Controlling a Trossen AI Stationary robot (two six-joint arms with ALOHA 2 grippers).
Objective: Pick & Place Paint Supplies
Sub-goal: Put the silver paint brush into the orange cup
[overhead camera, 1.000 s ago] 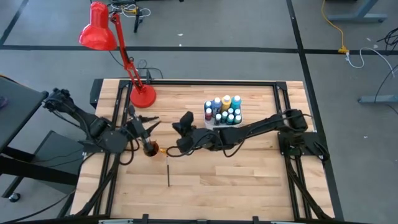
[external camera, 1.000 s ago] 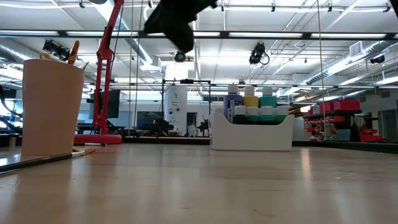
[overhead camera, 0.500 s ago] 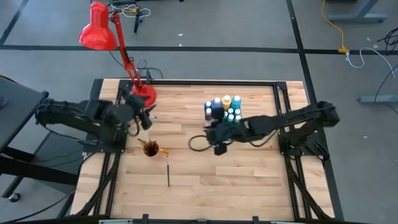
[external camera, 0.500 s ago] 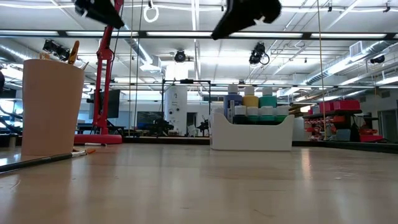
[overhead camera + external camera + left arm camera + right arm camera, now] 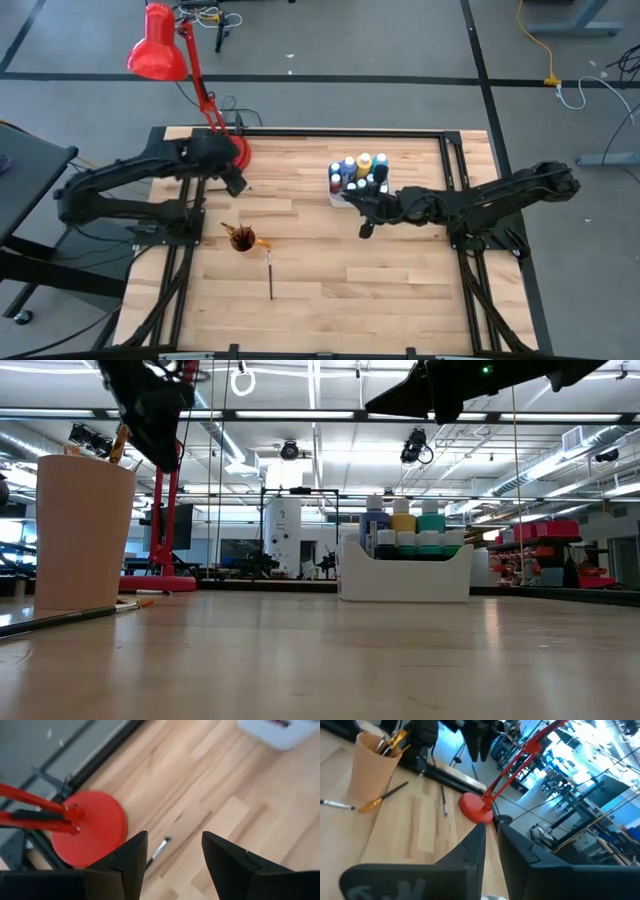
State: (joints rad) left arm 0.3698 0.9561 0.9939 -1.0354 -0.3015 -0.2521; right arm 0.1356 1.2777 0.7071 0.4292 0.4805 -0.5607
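Paint bottles (image 5: 360, 172) stand in the white tray (image 5: 337, 197) at the table's far right part; the low view shows them over the tray's wall (image 5: 405, 575). The orange cup (image 5: 242, 240) holds several brushes. One thin brush (image 5: 270, 276) lies on the table near the cup, and another (image 5: 159, 851) lies beside the red lamp base (image 5: 90, 832). My left gripper (image 5: 175, 837) hangs open above that brush, holding nothing. My right gripper (image 5: 365, 226) hovers just near of the tray, its fingers (image 5: 470, 850) part open, holding nothing.
The red desk lamp (image 5: 160, 45) stands on its base (image 5: 229, 155) at the far left, its arm leaning out past the table. A yellow-handled brush (image 5: 382, 799) lies on the table beside the cup. Bare wood spreads across the table's near half.
My left gripper has left the cup, sinking and going toward the far edge, and now hangs by the lamp base. My right gripper has drawn back from beside the cup toward the table's right, ending near the tray. The cup, tray and loose brushes lie as before.
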